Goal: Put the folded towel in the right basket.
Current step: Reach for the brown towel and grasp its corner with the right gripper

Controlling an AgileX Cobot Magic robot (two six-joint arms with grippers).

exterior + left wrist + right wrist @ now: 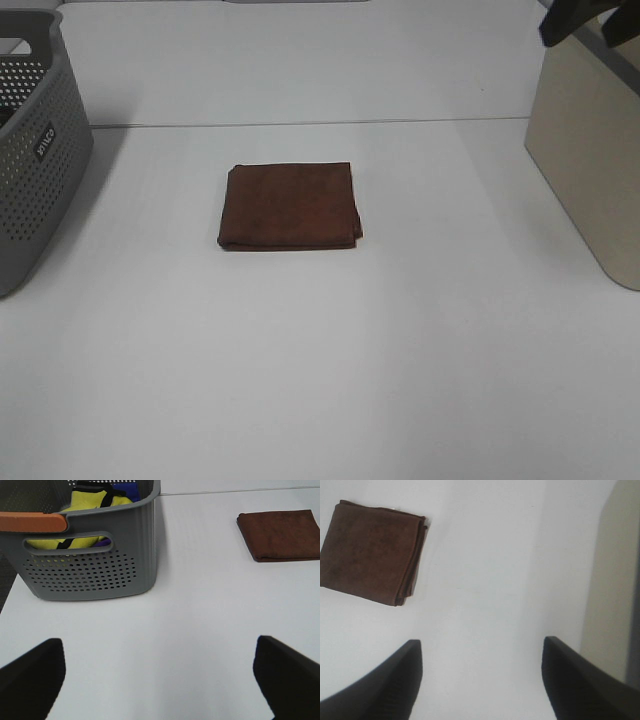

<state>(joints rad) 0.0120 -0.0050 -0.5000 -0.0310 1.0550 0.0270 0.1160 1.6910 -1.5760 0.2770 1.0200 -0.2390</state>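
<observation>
A folded brown towel (290,205) lies flat in the middle of the white table (320,380). The right basket (590,170) is beige and stands at the table's right edge. My right gripper (480,682) is open and empty, held above the table between the towel (370,552) and the beige basket (615,580). Only a dark part of the right arm (572,20) shows in the high view, at the top right. My left gripper (160,690) is open and empty, low over the table near the grey basket, well apart from the towel (280,534).
A grey perforated basket (35,150) stands at the table's left edge. In the left wrist view it (90,565) holds yellow and blue items. A seam (300,123) runs across the table behind the towel.
</observation>
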